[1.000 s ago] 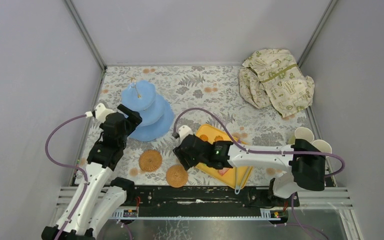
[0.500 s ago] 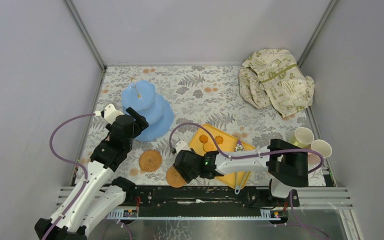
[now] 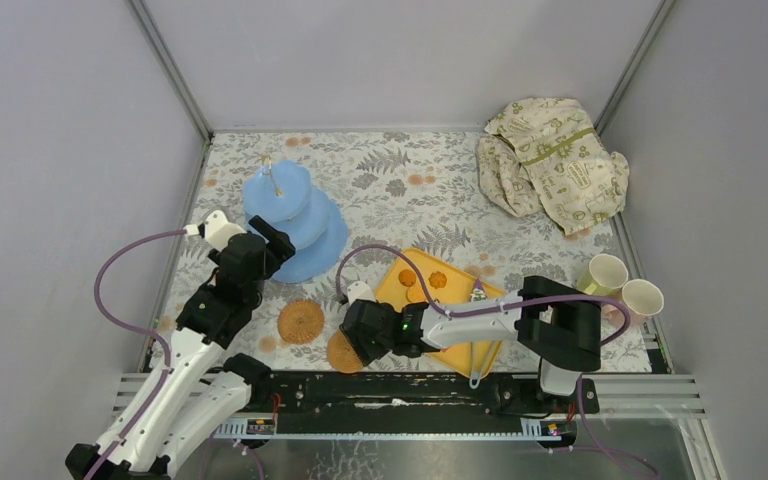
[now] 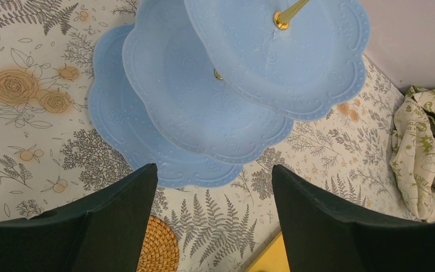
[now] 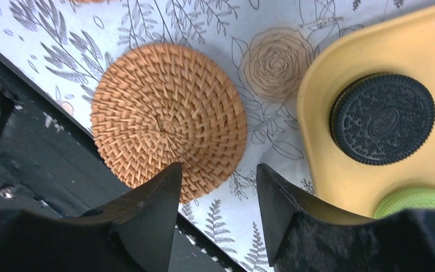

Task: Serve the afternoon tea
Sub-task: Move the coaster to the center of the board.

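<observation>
Three-tier stand (image 4: 204,107) — light blue, scalloped rims, gold centre post.

Woven coaster (image 5: 167,119) beneath gripper (image 5: 218,173), contact unclear

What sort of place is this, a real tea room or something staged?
Probably a staged robot test cell, not a tea room: plain grey walls box in a small floral-covered table, and two robot arms are bolted to a rail at its near edge.
</observation>
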You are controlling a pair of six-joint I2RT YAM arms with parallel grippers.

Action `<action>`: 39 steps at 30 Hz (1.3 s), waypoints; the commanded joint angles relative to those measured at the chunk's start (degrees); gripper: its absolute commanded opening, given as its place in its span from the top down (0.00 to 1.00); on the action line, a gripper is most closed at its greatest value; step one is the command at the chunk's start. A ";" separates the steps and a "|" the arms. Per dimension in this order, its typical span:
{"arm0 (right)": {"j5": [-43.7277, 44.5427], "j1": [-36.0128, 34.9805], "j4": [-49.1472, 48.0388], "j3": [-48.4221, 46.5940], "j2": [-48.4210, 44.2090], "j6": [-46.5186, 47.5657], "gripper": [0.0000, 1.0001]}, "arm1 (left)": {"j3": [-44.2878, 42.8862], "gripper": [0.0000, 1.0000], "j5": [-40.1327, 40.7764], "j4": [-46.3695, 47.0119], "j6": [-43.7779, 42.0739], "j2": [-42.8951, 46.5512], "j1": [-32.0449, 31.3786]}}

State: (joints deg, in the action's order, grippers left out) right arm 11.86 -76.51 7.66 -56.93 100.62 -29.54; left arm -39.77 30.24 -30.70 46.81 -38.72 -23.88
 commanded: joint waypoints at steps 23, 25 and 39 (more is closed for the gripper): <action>-3.68 4.08 -2.37 -6.00 9.79 -2.81 1.00 | -0.35 0.19 2.41 -0.32 0.11 2.99 -0.51; -1.64 4.09 -1.32 -7.13 9.43 -0.99 1.00 | -0.59 0.19 2.49 -0.40 0.05 3.05 -0.55; 7.29 3.59 -1.70 -6.13 -1.59 9.01 0.61 | -1.44 0.18 4.41 -1.07 0.83 2.36 -0.55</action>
State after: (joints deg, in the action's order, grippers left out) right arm 16.53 -72.62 6.63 -63.83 104.20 -24.16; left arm -39.77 32.21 -30.92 47.03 -36.47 -24.03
